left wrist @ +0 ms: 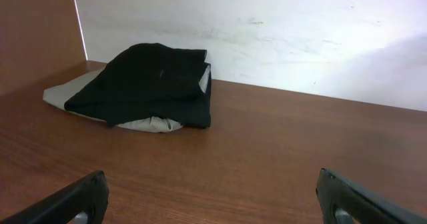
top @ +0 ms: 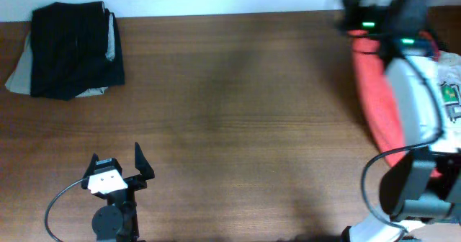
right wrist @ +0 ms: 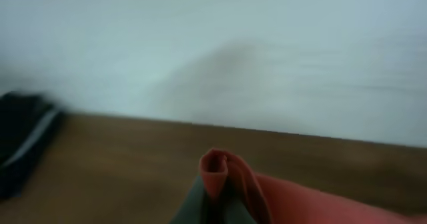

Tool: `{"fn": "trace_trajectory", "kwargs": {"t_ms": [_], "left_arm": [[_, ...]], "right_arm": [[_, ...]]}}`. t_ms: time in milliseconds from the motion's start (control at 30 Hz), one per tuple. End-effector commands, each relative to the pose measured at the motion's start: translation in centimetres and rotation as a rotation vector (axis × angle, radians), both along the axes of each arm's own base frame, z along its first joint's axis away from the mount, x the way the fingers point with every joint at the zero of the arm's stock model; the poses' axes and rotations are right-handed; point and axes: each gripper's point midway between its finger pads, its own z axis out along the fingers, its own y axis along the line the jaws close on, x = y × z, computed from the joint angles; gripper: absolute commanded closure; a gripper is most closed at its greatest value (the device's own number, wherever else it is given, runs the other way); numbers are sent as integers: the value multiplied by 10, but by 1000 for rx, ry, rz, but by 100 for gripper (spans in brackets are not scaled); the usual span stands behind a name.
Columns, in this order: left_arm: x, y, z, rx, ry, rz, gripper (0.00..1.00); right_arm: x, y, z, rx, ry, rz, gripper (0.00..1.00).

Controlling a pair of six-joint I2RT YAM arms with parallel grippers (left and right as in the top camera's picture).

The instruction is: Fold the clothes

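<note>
Limp red-orange T-shirt (top: 376,101), soft bunched ridge; smooth woodgrain table (top: 245,127).

Overhead looks straight down on my worktop (top: 238,127); wrist views skim low toward the wall (left wrist: 267,31) — sharing the dark pile (left wrist: 147,81).

Beneath the dark pile (top: 75,49), a pale garment (top: 18,76) shows only at its edges. Far to the right of the dark pile, the right arm (top: 410,91) is motion-blurred at its upper end and covers much of the red-orange T-shirt (top: 371,83). Beyond that, a white garment (top: 452,73) is cut by the frame edge, its green print too small to read. The right wrist view is blurred in the background: the right gripper (right wrist: 217,207) is mostly buried under a T-shirt fold, seemingly pinched on it. In front of the dark pile, the left gripper (left wrist: 212,184) has both fingers (left wrist: 73,201) spread open.
</note>
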Motion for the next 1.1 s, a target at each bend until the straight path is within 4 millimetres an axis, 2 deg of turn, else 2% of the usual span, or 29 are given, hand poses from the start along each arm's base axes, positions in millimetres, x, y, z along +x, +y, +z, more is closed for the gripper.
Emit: {"fn": "trace_trajectory", "kwargs": {"t_ms": [0,33,100,167,267,367,433,500,533,567,633,700,800,867,933,967,1000,1067], "left_arm": [[0,2,-1,16,3,10,1],[0,2,-1,16,3,10,1],[0,2,-1,16,3,10,1],[0,2,-1,16,3,10,1],[0,2,-1,16,3,10,1],[0,2,-1,16,3,10,1],[0,2,-1,16,3,10,1],[0,2,-1,16,3,10,1],[0,2,-1,16,3,10,1],[0,2,-1,16,3,10,1],[0,2,-1,16,3,10,1],[0,2,-1,16,3,10,1],[0,2,-1,16,3,10,1],[0,2,-1,16,3,10,1],[0,2,-1,16,3,10,1],[0,2,-1,16,3,10,1],[0,2,-1,16,3,10,1],[0,2,-1,16,3,10,1]], "right_arm": [[-19,130,-3,63,27,227,96],[-25,153,-8,73,40,265,96],[-52,232,-29,104,105,391,96],[-84,296,-57,107,181,483,96],[-127,360,-91,79,261,537,96],[-173,404,-97,82,299,626,96],[-197,423,-94,78,296,679,96],[-211,432,-92,73,297,705,96],[-216,435,-93,69,301,715,86],[-218,434,-96,63,313,714,57],[-215,425,-104,44,350,693,32],[-203,408,-110,30,389,652,4],[-176,365,-107,3,424,535,1],[-148,306,-96,-52,435,352,1],[-132,257,-86,-93,435,211,1],[-126,231,-80,-114,439,140,1],[-121,196,-72,-131,449,56,1],[-120,145,-62,-133,482,-48,2]]}}
